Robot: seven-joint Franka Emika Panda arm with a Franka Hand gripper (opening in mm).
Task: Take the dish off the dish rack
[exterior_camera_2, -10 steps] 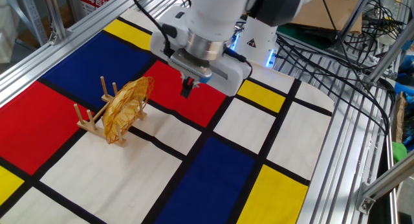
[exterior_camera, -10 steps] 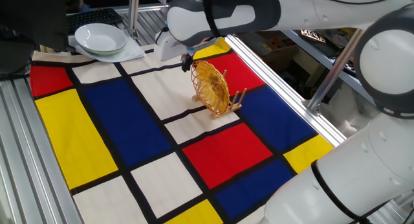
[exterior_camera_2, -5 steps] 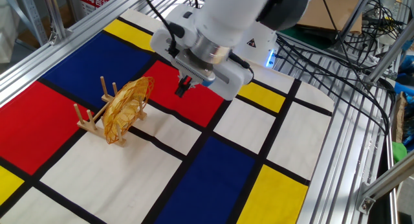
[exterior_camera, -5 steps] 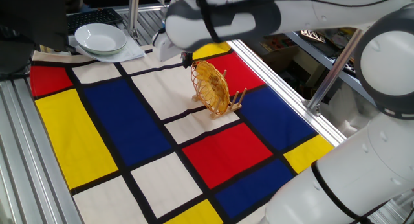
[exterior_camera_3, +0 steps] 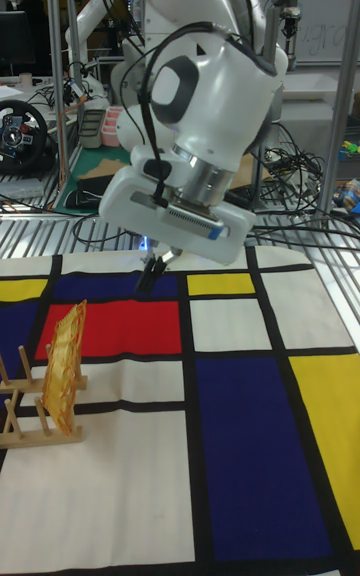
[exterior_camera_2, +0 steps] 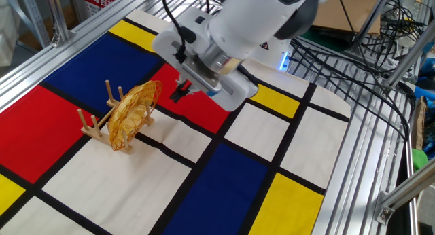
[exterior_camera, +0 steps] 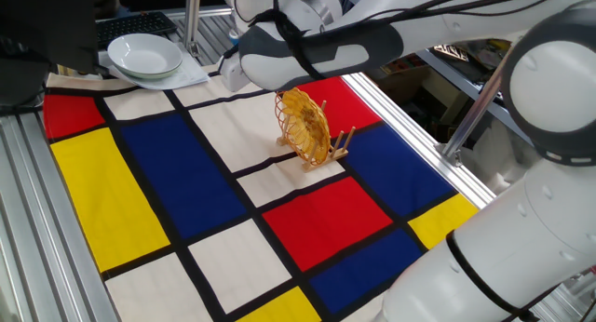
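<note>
One dish (exterior_camera_2: 133,114) on the table is a round, shallow plate of golden-yellow open weave, standing on edge in the single dish rack (exterior_camera_2: 100,123). That rack is small, of pale bare wood, with a low base and upright dowel pegs; several pegs rise clear of the plate in each fixed view, and the plate is wider than the rack that holds it. From the tall fixed view the dish (exterior_camera_3: 62,366) appears edge-on and leaning, with the rack (exterior_camera_3: 30,414) under it at the left border. One white arm reaches over the table, its smooth rounded casing ending in a flat white block from which the gripper (exterior_camera_2: 181,92) points down and toward the dish, in the air above a red square and clear of the plate. Its two dark fingers sit close together with nothing between them, so the claw looks clenched and empty. A tablecloth (exterior_camera: 186,238) covers the table in flat rectangles of red, blue, yellow and cream, parted by black bands. At the far corner stand white glossy bowls (exterior_camera: 145,55), seemingly two, nested.
</note>
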